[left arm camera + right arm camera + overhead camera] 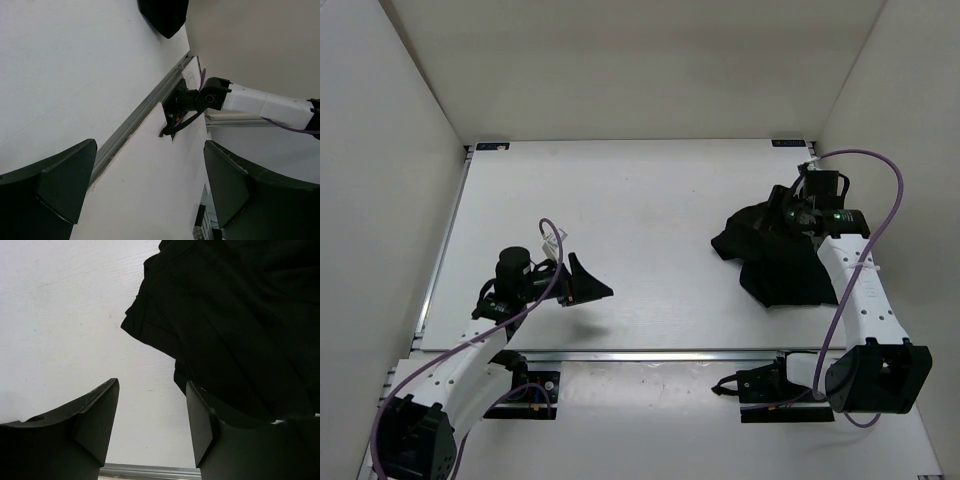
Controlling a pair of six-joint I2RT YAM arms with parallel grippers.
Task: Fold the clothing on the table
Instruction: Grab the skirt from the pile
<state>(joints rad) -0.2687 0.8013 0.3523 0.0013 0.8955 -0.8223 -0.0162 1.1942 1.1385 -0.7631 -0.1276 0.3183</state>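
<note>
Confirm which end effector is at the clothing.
The right end effector, open at the edge of the black clothing; the left end effector hangs open over bare table.

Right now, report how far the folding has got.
Done: nothing; the clothing lies crumpled on the table, right side. In hand: the right arm has open jaws at its edge, gripping nothing; the left arm hangs, jaws open, over bare table. Left: every fold.

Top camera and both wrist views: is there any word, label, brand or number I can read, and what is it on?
No text can be read in any view.
Two small dark tags at the far corners of the table: too small to read.
The clothing: plain black, no print or label showing.
</note>
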